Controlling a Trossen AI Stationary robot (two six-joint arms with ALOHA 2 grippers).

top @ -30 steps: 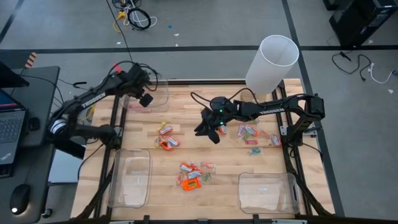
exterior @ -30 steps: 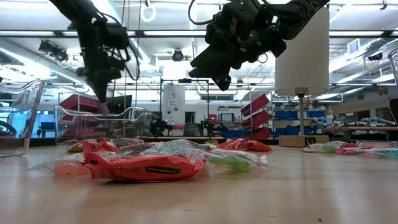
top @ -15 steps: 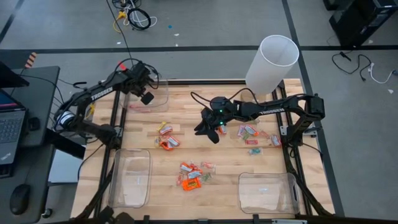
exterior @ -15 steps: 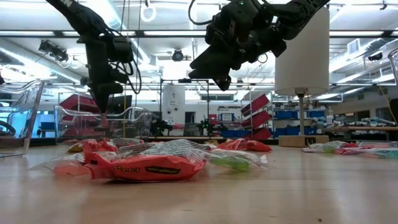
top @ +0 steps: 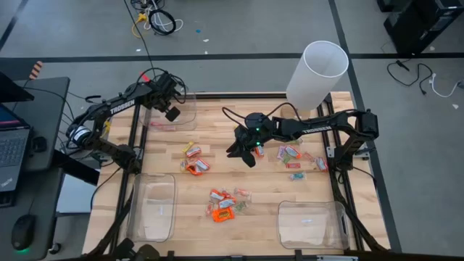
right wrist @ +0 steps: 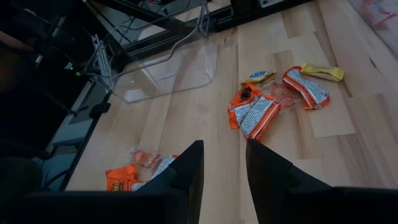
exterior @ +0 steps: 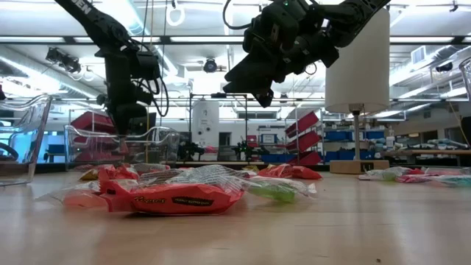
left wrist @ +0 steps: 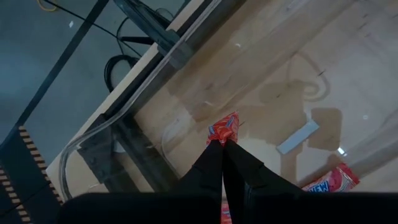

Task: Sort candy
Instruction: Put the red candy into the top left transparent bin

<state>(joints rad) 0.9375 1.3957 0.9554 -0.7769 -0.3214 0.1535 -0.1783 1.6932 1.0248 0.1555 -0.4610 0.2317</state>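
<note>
1. Upper left of the high view: your left gripper pinched a red candy over the clear bin; sticky wrappers could snag.
2. Your right gripper, fingers apart and empty, hovered mid-frame; descending blind could scatter the loose candy piles.

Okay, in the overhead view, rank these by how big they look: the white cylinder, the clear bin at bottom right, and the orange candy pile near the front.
1. The clear plastic rectangular bin at bottom right and the tall white cylinder look alike in size; the cylinder stands nearer the camera, so no ranking between them.
2. The orange wrapped candy pile, clearly smallest.
</note>
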